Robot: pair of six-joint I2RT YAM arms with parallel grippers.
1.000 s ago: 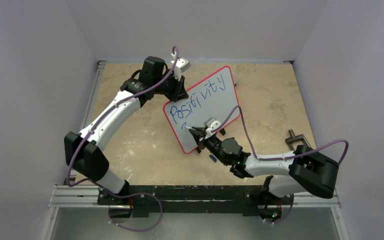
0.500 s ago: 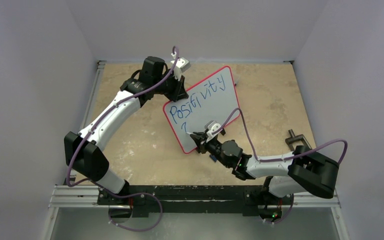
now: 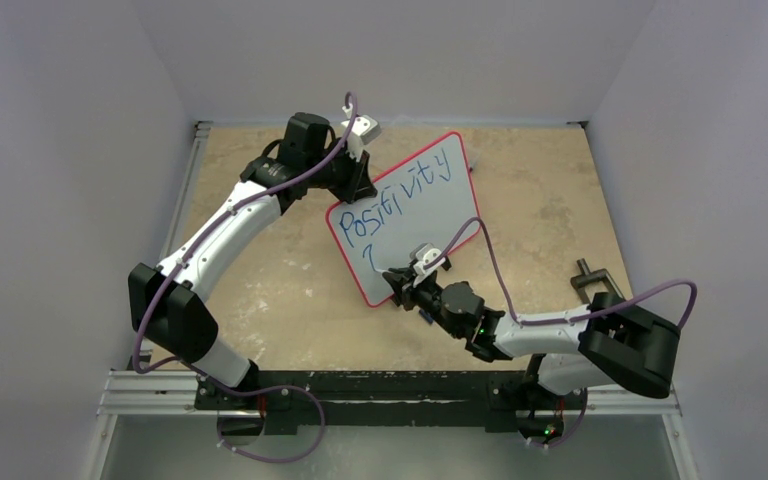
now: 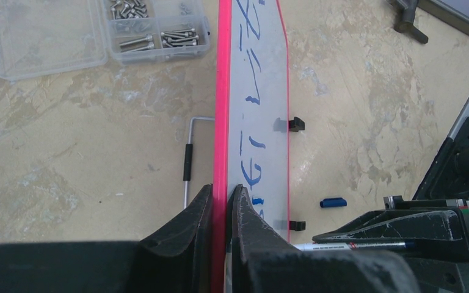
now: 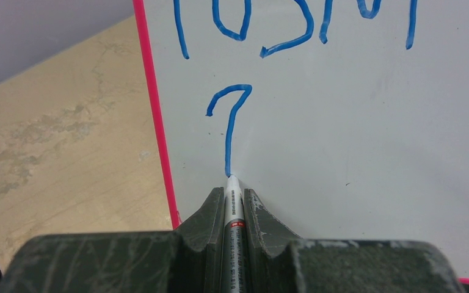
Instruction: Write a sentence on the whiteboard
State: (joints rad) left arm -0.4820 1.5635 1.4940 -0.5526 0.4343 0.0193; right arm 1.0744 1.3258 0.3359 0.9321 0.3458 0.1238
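- While the left end effector (image 4: pixel 223 192) is pressed together on the red frame of the whiteboard (image 3: pixel 405 215), the board stands propped at a slant near the middle of the surface (image 3: pixel 290 300). Its black clip feet (image 4: pixel 296 124) are on the edge opposite the grip.
- The right end effector (image 5: pixel 232 195) is clamped on a marker (image 5: pixel 231 204). The marker's tip touches the white face at the foot of a blue hooked stroke (image 5: pixel 229 122).
- Writing is under way: one blue word fills the top line, and the hooked stroke begins a second line below it near the left frame. By my reading the sentence is only partly done.
- The next move probably calls for lifting the tip clear and resetting it a little to the right. The pressure should stay light so the board does not twist in the left grip.
- A clear box of screws (image 4: pixel 159 33) and a bent hex key (image 4: pixel 187 162) lie behind the board, away from the marker.
- A blue cap (image 4: pixel 333 202) lies on the surface in front of the board near its lower edge, close to the right arm. A low sweep could knock it.
- A black clamp (image 3: pixel 593 277) sits at the right edge, well apart from the work.
- The writing face to the right of the stroke is bare.
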